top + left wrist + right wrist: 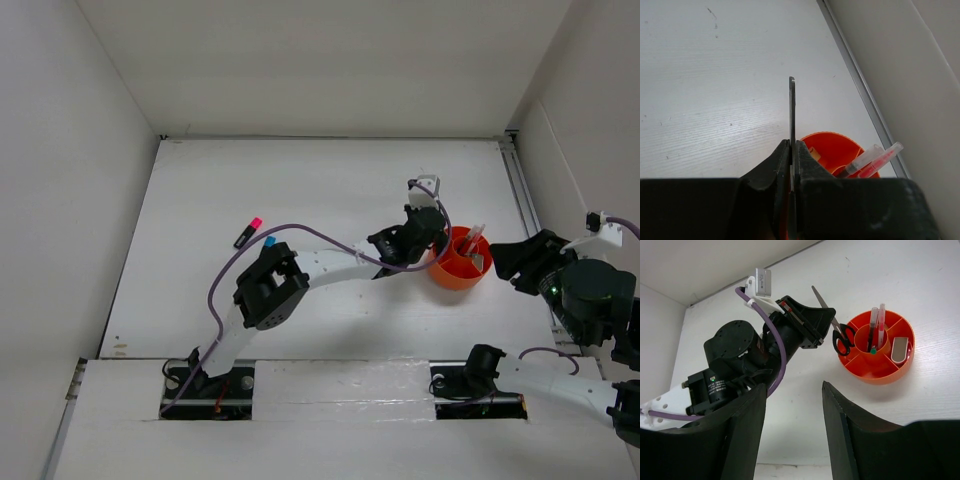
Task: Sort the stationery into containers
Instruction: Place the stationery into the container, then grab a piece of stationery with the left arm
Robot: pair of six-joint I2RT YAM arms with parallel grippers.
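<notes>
The left gripper (791,152) is clamped shut on the blades of one pair of black-handled scissors (792,102). Its own camera shows them edge-on as a thin strip, and only the right wrist view shows the handles at the rim of the single orange cup (875,376) just beside the fingers. That view also counts two pens (882,320) standing in the cup's centre well and one pinkish-white piece (899,349) in an outer compartment, while the overhead view alone shows two short markers (247,233) well behind the gripper, by the bent left elbow. The left arm reaches across the table to the cup, and beyond the cup the right gripper (794,386) hangs empty, jaws half open.
</notes>
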